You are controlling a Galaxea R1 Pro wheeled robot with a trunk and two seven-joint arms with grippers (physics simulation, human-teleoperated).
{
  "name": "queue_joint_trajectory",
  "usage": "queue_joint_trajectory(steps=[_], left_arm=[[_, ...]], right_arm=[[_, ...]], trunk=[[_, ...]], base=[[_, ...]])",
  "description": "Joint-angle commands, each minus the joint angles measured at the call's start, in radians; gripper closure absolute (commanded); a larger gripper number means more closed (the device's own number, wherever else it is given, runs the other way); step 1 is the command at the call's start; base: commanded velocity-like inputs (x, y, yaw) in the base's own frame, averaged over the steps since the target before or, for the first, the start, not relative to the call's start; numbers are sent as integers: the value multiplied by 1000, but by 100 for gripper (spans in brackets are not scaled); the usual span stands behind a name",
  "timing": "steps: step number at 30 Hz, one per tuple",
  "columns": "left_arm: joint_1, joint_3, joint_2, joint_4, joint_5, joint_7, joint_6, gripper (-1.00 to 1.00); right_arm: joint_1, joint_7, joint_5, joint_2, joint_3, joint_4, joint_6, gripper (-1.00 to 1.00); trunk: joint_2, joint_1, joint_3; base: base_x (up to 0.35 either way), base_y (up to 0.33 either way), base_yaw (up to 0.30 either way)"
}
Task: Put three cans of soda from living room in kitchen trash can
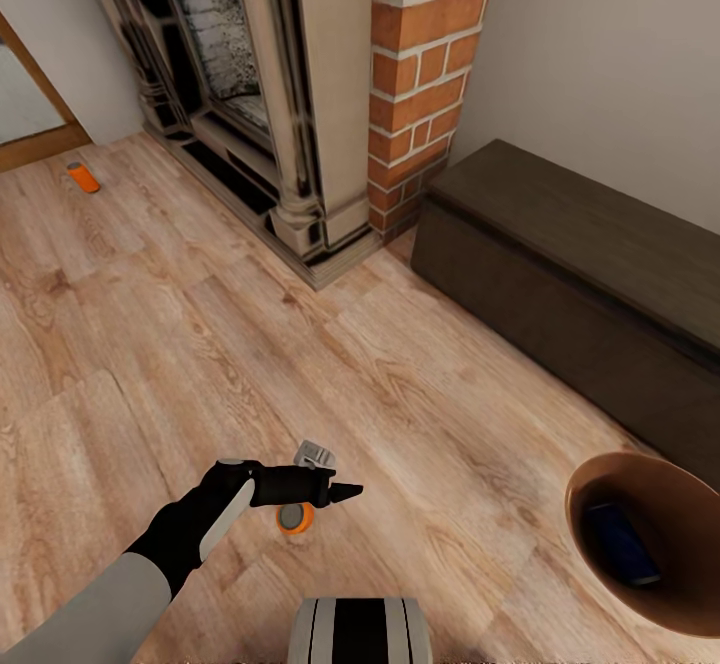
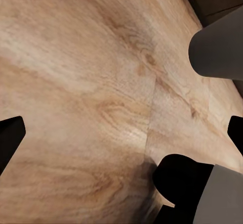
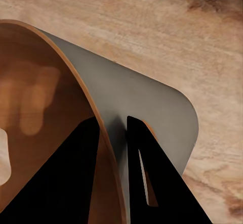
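— Cans first: where do we see them?
— One orange can [image 1: 295, 518] lies on the wood floor [image 1: 150, 344], just under our left gripper [image 1: 340, 492]. A second orange can [image 1: 83, 177] lies well off, near the door frame [image 1: 40, 114] and left of the fireplace [image 1: 260, 94]. The blue can [image 1: 620, 542] lies inside the bin [image 1: 600, 474].
— And the left gripper?
— Its fingers are spread in the wrist view, with bare floor [image 2: 91, 82] between them, pinching nothing.
— The right one?
— Our right gripper [image 3: 117, 173] is pressed on the bin's wall [image 3: 147, 107], one finger [image 3: 66, 178] on the brown inside, the other on the grey outside.
— Anything else?
— A dark bench [image 1: 580, 274] stands beside the brick column [image 1: 425, 74], with the bin near it.
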Motion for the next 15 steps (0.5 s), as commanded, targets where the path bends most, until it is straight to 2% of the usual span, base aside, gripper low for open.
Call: queue_joint_trajectory(steps=[1, 15], left_arm=[[0, 0, 0, 0, 0, 0, 0, -100], [0, 0, 0, 0, 2, 0, 0, -100]], right_arm=[[0, 2, -4, 0, 0, 0, 5, 100], [0, 3, -4, 0, 0, 0, 5, 100]], trunk=[[0, 0, -2], [0, 0, -20]], base=[[0, 0, 0], [0, 0, 0]])
